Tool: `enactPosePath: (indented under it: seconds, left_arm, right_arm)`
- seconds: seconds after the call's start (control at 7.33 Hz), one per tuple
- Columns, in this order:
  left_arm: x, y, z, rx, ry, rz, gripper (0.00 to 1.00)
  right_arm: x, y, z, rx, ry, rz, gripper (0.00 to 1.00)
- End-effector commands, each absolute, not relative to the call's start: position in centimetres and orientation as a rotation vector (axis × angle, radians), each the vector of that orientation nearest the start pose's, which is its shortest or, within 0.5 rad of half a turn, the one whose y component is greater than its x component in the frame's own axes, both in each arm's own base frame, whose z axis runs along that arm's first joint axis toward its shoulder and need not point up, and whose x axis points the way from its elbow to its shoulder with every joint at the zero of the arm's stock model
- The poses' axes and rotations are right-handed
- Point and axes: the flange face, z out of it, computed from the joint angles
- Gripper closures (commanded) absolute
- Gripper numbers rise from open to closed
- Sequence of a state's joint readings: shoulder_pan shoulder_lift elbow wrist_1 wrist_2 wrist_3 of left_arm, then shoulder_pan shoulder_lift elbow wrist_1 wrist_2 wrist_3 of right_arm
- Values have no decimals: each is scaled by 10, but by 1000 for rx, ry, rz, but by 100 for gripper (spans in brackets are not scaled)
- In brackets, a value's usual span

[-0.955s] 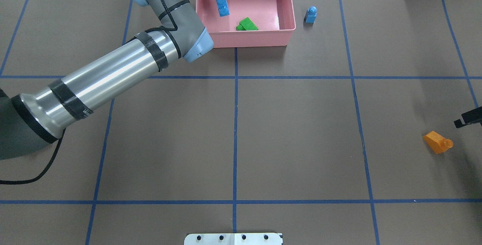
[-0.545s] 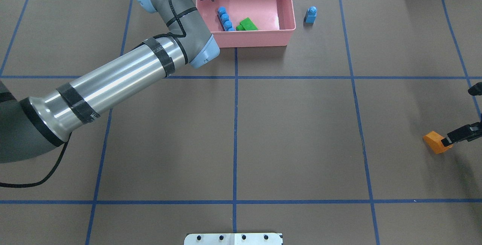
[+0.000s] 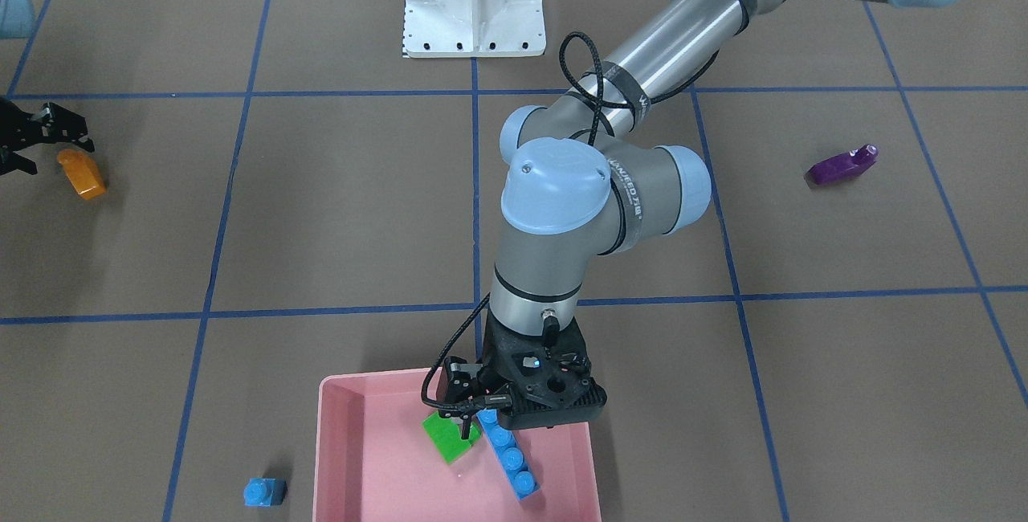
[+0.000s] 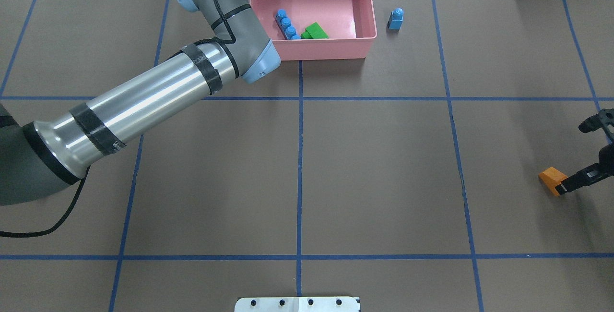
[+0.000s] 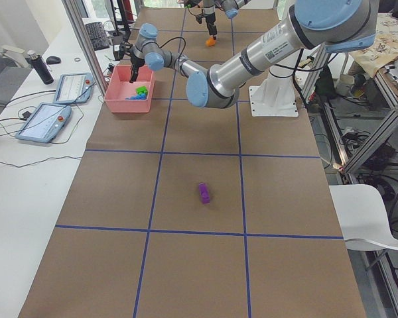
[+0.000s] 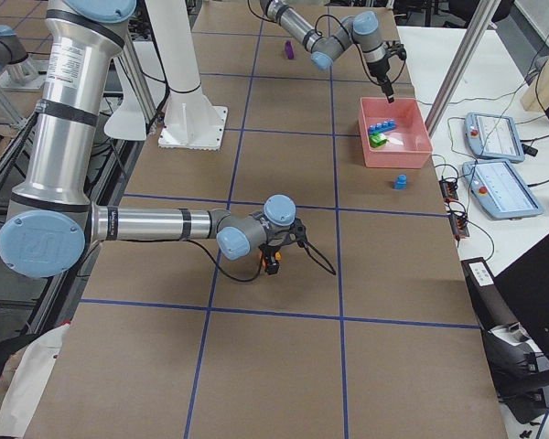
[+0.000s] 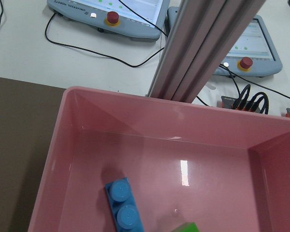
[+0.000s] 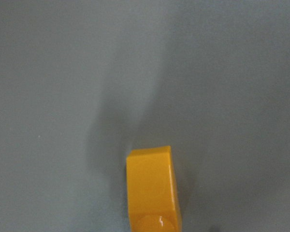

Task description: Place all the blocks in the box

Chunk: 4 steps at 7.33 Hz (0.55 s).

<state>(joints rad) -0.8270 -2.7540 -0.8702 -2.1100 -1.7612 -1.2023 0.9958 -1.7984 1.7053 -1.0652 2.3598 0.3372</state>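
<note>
The pink box (image 4: 326, 48) stands at the far side of the table. The long blue block (image 4: 287, 24) and the green block (image 4: 315, 31) lie inside it, side by side. My left gripper (image 3: 474, 419) hovers open and empty just above them. The small blue block (image 4: 395, 19) stands on the table right of the box. The orange block (image 4: 550, 179) lies at the right edge. My right gripper (image 4: 583, 153) is open beside it, one finger at its stud end. The purple block (image 3: 839, 167) lies far off on my left side.
The white base plate (image 3: 472, 0) sits at the robot's edge of the table. An aluminium post (image 7: 198, 48) and control pendants (image 7: 111, 17) stand just beyond the box's far wall. My left forearm (image 4: 139, 105) crosses the table's left half.
The long blue block left my left gripper and now lies flat in the box beside the green one. My right gripper came in from the edge to the orange block.
</note>
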Motion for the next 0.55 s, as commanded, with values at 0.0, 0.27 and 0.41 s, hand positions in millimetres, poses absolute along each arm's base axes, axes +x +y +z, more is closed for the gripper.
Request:
enactPosePath:
  seconds: [0.0, 0.27, 0.41]
  left_arm:
    - [465, -721, 108, 354, 898, -160, 1]
    - [431, -692, 186, 348, 837, -32, 1]
    - [392, -666, 243, 322, 828, 51, 1]
  right_arm:
    - [-184, -387, 639, 2, -877, -397, 1]
    - [-184, -386, 640, -2, -879, -396, 50]
    - [-183, -385, 640, -8, -886, -393, 94]
